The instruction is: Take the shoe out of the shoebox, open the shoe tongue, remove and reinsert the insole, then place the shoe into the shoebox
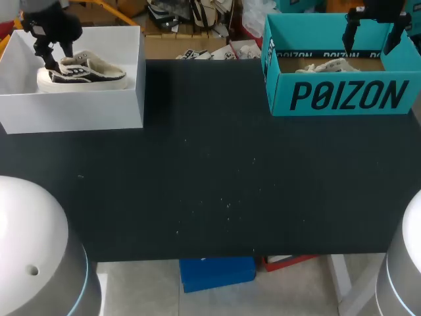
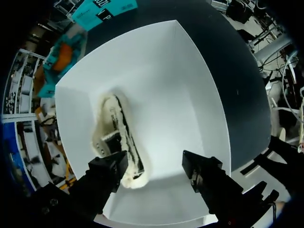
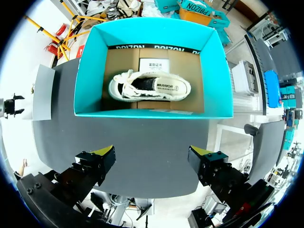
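The black-and-cream shoe sits on its sole inside the white shoebox at the far left corner of the table, so the first step, lifting it out, looks not yet done. The left gripper is down in that box at the shoe's toe end, fingers spread wide. One finger lies over the shoe's front part and the other is apart over bare box floor, so nothing is gripped. The next move likely calls for shifting sideways until both fingers flank the front part, then closing and lifting. At the far right corner a cream shoe lies in the teal shoebox, and the right gripper hangs above it, wide and empty.
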